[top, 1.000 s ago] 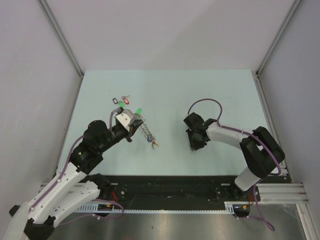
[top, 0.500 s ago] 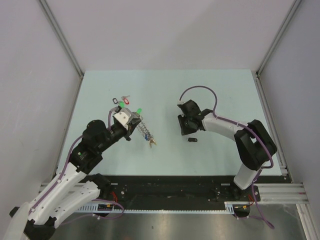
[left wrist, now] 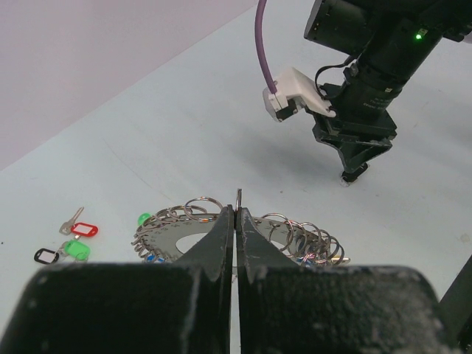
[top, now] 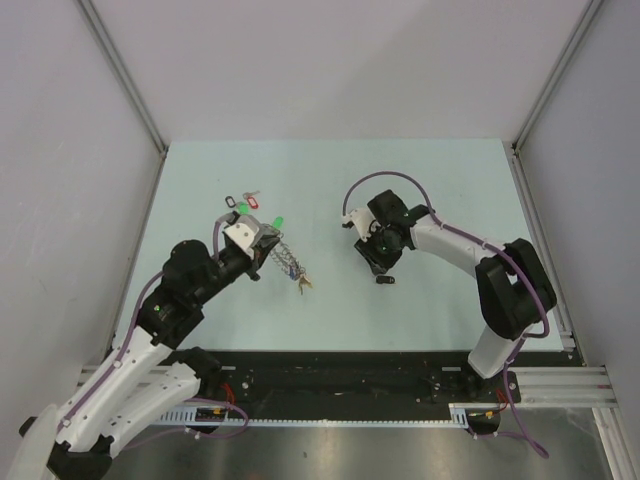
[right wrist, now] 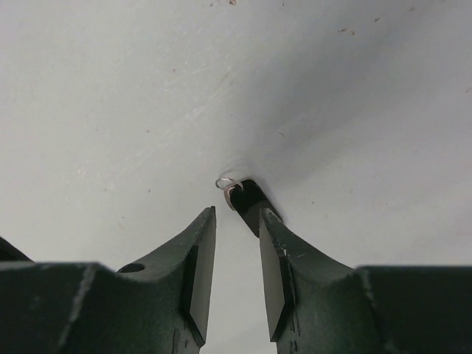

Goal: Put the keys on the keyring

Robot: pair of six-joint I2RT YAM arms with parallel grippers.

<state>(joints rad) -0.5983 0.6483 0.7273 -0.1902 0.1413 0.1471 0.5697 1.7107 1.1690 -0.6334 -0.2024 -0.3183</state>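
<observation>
We see the left gripper (left wrist: 236, 214) fully closed, pinching the keyring (left wrist: 177, 227), which drapes to both sides of its fingers above the table (top: 450, 190). The right gripper (right wrist: 237, 214) stands partly open and holds nothing. A black-tagged key (right wrist: 249, 200) lies on the table just beyond its fingertips. The other keys (top: 243, 204) lie near the left gripper.

Overhead view: a pale mint-green table (top: 450, 190) fills the centre of the frame, matte and evenly lit, with only soft shadows. Plain lilac-grey panels enclose it: back wall (top: 330, 60) at top, side walls (top: 60, 200) at left and right, joined by slanting aluminium posts (top: 121, 75). A black rail (top: 330, 375) borders the lower edge.
</observation>
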